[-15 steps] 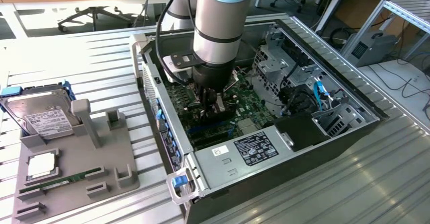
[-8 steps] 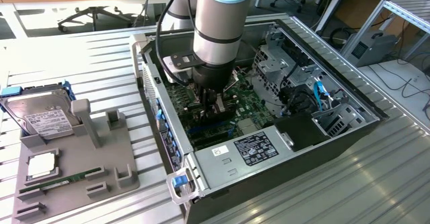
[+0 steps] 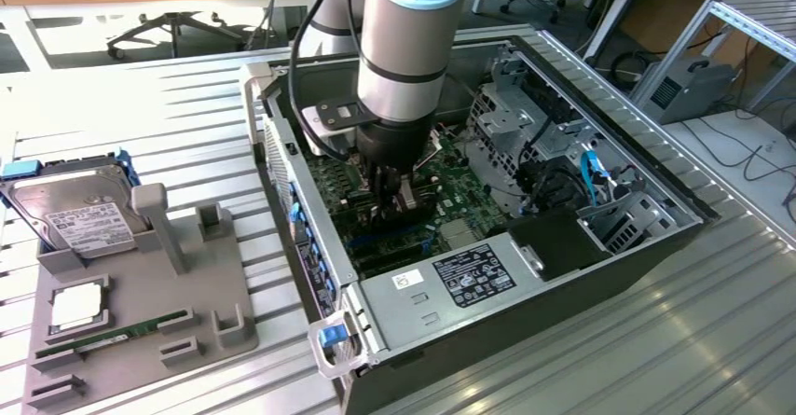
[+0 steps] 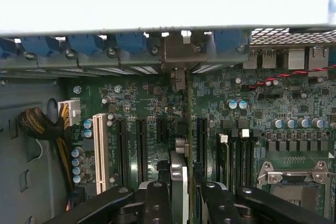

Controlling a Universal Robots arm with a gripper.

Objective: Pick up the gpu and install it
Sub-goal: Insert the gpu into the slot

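Fixture work first, at the exterior view's left: a grey parts tray (image 3: 137, 326) sits on the slatted table (image 3: 696, 340), carrying a hard drive (image 3: 77, 221) with a white label, a square chip (image 3: 75, 308) and a slim green RAM stick (image 3: 115, 333). No dark card lies among them.

Moving toward the middle, the open computer case (image 3: 597, 247) lies on its side with its motherboard (image 3: 467, 200) facing up. The arm (image 3: 404, 51) reaches straight down into it, and the gripper (image 3: 401, 200) hangs low over the board's slot area.

The wrist view gives the close look. The gripper (image 4: 178, 198) is pinching the gpu (image 4: 178, 182) edge-on between its black fingers (image 4: 157, 203), one on each side of the thin card. The card's metal bracket (image 4: 178, 56) reaches up to the rear wall of the case, among the blue clips (image 4: 84, 43). The card stands upright in line with the black expansion slots (image 4: 142, 140), some way from the white slot (image 4: 100, 150).

Judging by this, pickup is done and the insertion step is in hand. Whether the card's edge is already seated in a slot I cannot tell. Finishing calls for a straight downward press with the card kept upright and its bracket lined up at the rear wall; any tilt risks jamming the edge connector.

At the exterior view's right, drive cages (image 3: 523, 117) and cables (image 3: 591, 172) stand well apart from the gripper.
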